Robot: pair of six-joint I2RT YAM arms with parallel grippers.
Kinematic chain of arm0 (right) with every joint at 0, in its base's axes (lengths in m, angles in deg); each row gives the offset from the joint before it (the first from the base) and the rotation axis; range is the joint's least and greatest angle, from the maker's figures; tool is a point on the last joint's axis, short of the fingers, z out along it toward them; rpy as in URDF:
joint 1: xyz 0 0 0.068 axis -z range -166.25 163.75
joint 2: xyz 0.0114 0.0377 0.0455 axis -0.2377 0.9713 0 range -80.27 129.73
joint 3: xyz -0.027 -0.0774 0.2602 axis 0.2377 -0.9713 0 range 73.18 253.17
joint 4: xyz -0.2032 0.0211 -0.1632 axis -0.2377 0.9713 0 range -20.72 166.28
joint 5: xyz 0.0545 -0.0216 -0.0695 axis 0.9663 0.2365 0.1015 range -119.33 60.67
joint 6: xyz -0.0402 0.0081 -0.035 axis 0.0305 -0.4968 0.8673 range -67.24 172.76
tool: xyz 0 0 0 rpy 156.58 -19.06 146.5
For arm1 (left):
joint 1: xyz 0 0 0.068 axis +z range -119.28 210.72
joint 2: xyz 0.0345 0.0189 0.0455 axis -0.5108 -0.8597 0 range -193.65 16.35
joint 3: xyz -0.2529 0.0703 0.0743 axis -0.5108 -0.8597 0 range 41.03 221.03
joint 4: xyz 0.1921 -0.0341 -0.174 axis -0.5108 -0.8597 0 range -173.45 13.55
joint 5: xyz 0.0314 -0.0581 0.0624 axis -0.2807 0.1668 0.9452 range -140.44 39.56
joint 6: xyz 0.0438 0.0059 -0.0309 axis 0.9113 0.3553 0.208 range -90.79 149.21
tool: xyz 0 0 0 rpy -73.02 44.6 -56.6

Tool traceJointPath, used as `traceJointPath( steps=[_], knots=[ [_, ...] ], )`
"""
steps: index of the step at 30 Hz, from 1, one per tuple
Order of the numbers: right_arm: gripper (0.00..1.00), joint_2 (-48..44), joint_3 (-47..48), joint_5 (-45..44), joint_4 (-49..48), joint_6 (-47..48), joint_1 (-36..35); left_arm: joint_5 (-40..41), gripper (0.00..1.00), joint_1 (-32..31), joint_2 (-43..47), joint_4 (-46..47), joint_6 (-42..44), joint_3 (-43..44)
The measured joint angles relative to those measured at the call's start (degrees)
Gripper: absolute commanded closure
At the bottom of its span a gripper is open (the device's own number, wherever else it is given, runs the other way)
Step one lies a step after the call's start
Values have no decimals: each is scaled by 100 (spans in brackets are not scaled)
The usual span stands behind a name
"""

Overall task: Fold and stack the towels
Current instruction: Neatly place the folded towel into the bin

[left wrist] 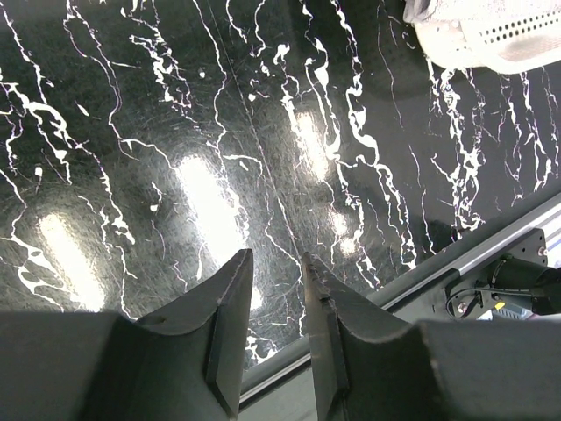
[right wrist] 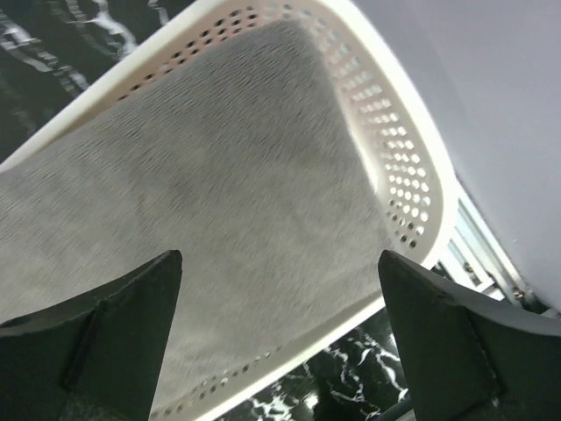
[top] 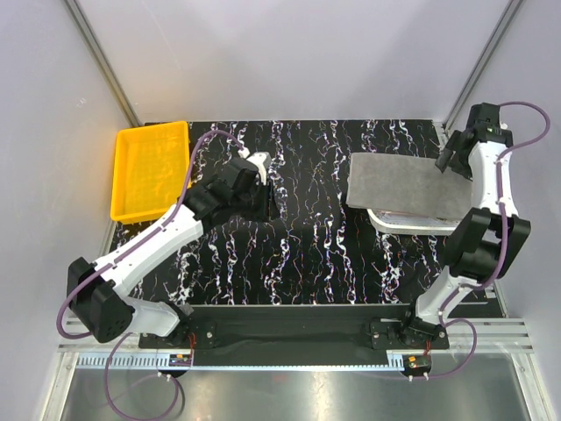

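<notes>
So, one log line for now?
towel: flat across basket | right jaws: wide open above it | left jaws: slightly open, empty, over table

We noted two arms bolted on black base rail (top: 298, 326). Left arm (top: 149, 246), right arm (top: 486, 175): white link shells, black joint blocks. Purple cable (top: 187, 175) looped along each, starting near rail. Left gripper (left wrist: 273, 259), right gripper (right wrist: 279, 259): matte black wedge fingers, flat inner pads.

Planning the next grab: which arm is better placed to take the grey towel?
Likely right: right gripper hangs open over the grey towel on the basket; left gripper is away over the table.
</notes>
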Motion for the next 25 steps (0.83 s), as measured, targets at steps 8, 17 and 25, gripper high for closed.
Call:
traceJointPath(
  steps=[8, 17, 25],
  knots=[
    [0, -1272, -599, 72, -372, -308, -1296, 7, 64, 131, 7, -55, 37, 205],
    [0, -3163, -2959, 1014, -2076, -852, -4017, 144, 63, 345, 358, -90, 35, 101],
    [0, -3707, -4009, 1279, -2839, -1113, -3998, 310, 62, 389, 815, -94, 28, -450]
  ],
)
